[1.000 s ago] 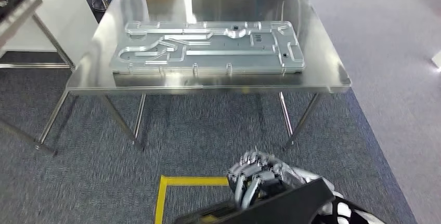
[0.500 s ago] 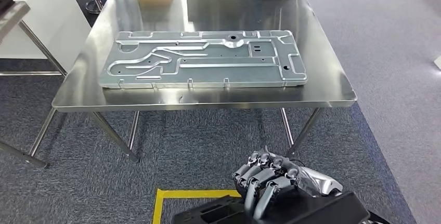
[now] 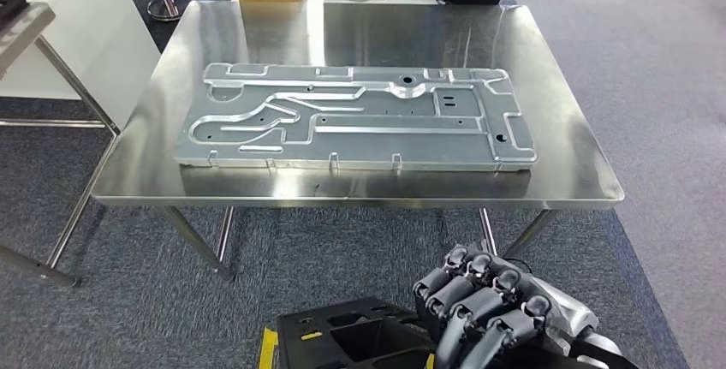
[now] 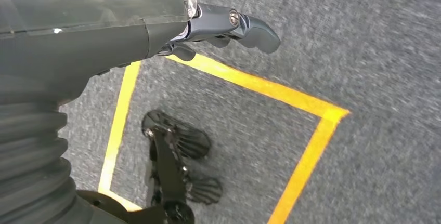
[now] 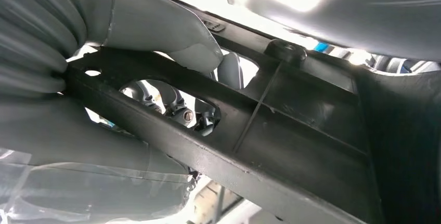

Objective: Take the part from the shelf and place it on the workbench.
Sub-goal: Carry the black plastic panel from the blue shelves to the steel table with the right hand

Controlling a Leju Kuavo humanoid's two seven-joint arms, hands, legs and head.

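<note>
Part (image 3: 360, 345) gripped in right robot hand (image 3: 484, 318), below workbench (image 3: 257, 182) edge.

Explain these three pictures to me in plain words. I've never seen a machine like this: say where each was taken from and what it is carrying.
This is a walking humanoid robot. The head view looks down at a steel workbench bearing a large grey metal plate. Low in that view, its right hand holds a black plastic part. The right wrist view, from a camera behind that hand, shows the fingers wrapped round the part's frame. The left wrist view looks down past the left hand, which holds nothing, at grey carpet with yellow floor tape.
</note>
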